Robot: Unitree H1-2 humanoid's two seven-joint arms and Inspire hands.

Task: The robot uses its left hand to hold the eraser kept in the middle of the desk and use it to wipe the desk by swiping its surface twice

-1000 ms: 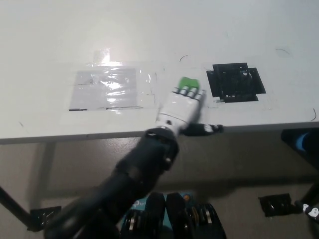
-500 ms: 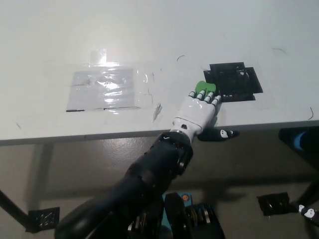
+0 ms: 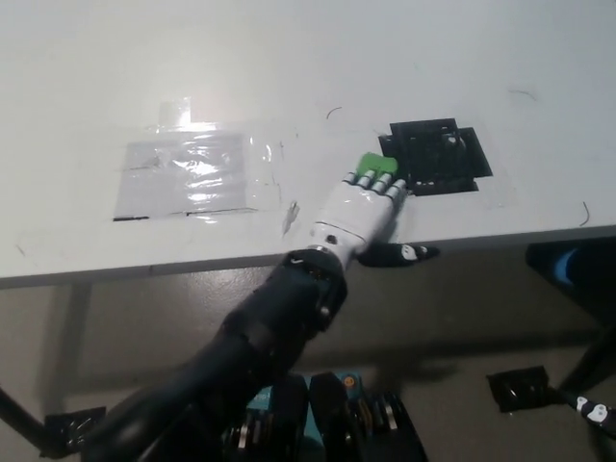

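Observation:
The green eraser [image 3: 370, 163] lies on the white desk [image 3: 289, 77], near the front edge and just left of a black square patch [image 3: 433, 156]. My white left hand [image 3: 360, 208] lies flat over it, fingers wrapped over the eraser's near side, pressing it onto the desk. Only the eraser's far end shows past the fingertips. The thumb sticks out to the right along the desk's front edge. The left forearm runs up from the lower left. My right hand's thumb is seen at the lower right edge.
A clear plastic sheet [image 3: 183, 173] is taped to the desk left of the hand. The desk's front edge [image 3: 192, 262] runs just below the hand, with floor beneath it. A dark object with blue [image 3: 573, 269] stands under the desk at right.
The hand slid the eraser right to the black patch's edge, then a little back left. The whole picture has also shifted slightly left.

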